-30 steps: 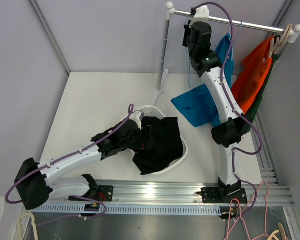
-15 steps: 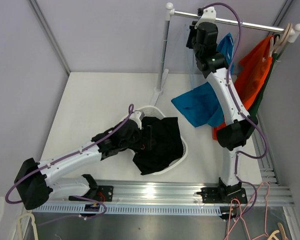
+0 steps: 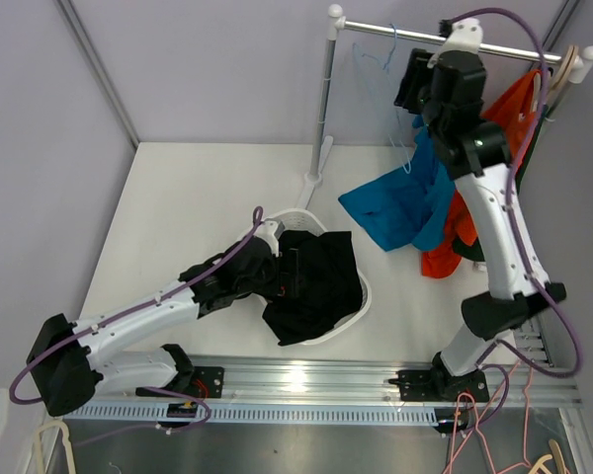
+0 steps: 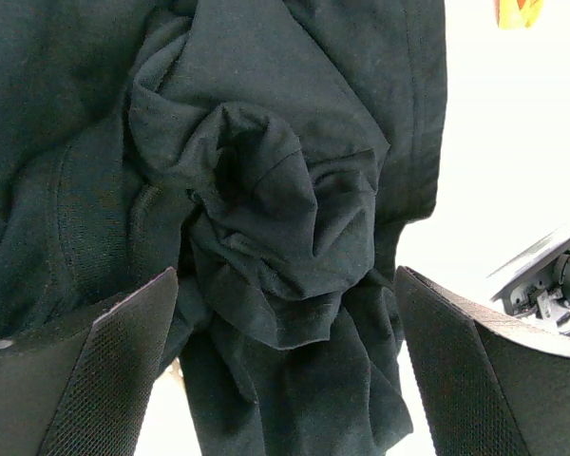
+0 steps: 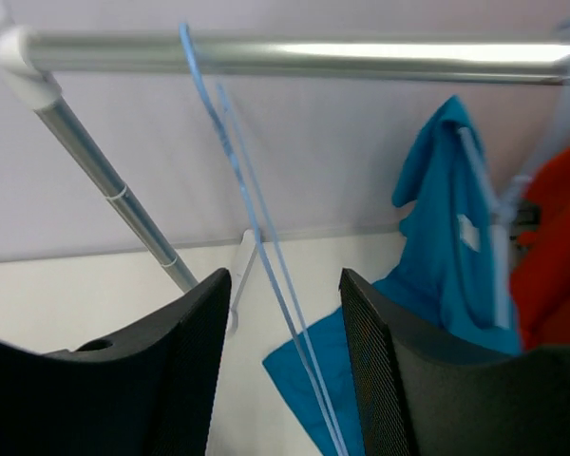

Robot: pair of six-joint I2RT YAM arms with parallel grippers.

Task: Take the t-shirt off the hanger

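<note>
Top view: the right arm reaches up to the rail [image 5: 313, 55] at the table's [image 3: 198, 197] 1 o'clock. The right hand [image 5: 285, 285] is parted. In its wrist cam we see the thin blue hanger [image 5: 250, 214] hooked on the rail and dropping between the two fingers w/ daylight on both sides, so nothing's pinched. That hanger looks bare.

The blue t-shirt [image 3: 400, 202] is at approx 5 o'clock from the hanger. Its upper part hangs up near the rail and its lower part is spread on the table, at 2 o'clock from the basket [image 3: 364, 296]. We can't tell what holds the top of it, since the arm covers it. An orange garment [image 3: 445, 259] hangs just beside the shirt, at its 4 o'clock.

The left hand [image 4: 285, 285] is spread wide, fingers either side of a bunched black garment [image 4: 266, 190] lying in the white basket mid-table. It's gripping nothing.
</note>
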